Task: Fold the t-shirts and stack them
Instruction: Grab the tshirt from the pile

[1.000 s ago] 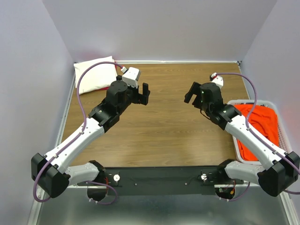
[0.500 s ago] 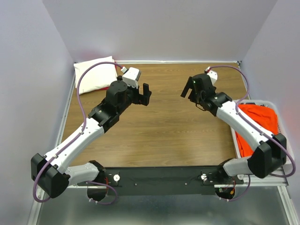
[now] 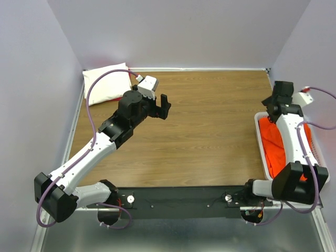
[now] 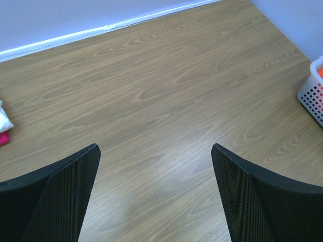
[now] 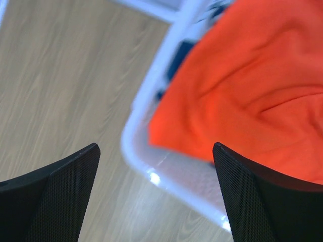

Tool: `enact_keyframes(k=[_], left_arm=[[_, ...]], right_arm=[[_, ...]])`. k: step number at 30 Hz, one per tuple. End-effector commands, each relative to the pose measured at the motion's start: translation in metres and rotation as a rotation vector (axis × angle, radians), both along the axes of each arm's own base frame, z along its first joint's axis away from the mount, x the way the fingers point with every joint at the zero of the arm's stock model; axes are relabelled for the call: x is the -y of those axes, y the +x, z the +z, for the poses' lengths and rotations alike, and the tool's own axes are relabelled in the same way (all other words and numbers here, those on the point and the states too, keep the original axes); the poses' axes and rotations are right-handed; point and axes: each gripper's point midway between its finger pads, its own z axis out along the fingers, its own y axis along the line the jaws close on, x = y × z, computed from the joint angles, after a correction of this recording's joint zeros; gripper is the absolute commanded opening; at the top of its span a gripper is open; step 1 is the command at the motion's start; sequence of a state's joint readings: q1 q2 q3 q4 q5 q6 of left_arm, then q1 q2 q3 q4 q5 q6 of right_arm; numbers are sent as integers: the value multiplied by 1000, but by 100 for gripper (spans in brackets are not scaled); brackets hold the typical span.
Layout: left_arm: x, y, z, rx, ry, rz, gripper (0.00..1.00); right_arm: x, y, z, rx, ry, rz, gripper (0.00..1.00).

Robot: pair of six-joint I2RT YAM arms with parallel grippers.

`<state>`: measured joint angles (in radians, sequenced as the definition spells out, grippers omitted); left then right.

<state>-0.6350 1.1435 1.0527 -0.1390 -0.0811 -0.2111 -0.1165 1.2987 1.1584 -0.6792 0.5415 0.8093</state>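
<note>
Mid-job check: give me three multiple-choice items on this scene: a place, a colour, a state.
1. Where is the orange t-shirt? A. table centre B. in the white basket C. on the floor
2. What colour is the top shirt in the far left corner? A. navy B. green C. cream-white
3. The right hand is: A. open, empty B. shut on cloth C. shut, empty
Answers: B, orange cloth fills the basket; C, pale cloth lies there; A, its fingers stand apart, nothing between.

Matt wood-grain table [image 3: 210, 136], soft orange cloth t-shirt [image 5: 252, 75], glossy white plastic basket [image 5: 146, 166]
</note>
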Motion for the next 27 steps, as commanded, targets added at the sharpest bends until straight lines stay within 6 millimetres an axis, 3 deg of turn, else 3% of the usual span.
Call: enact_keyframes(k=[1,7,11,14,17,20,24,27], left_arm=[[2,-8,20,29,-41,-39,98],[7,-8,16,16,-44,-57,98],[8,-9,15,13,-45,-63,98],[7,-8,13,10,-42,-57,98],[6,-8,13,11,-43,-57,98],[7,-8,13,10,-42,-58,98],[7,-8,12,8,-42,-56,98],[7,-8,12,8,-42,-56,98]], right_arm=[[50,-30,-32,-112,5,-203,98],[79,-49,-70,-193,23,-339,95],[82,-46,-98,-224,47,-338,92],[79,-41,-106,-214,67,-316,87],[80,-40,-107,-209,62,-313,74],[78,-42,-107,-212,65,-296,47],[76,-41,-84,-165,43,-252,18],[76,-37,-63,-127,21,-213,6]])
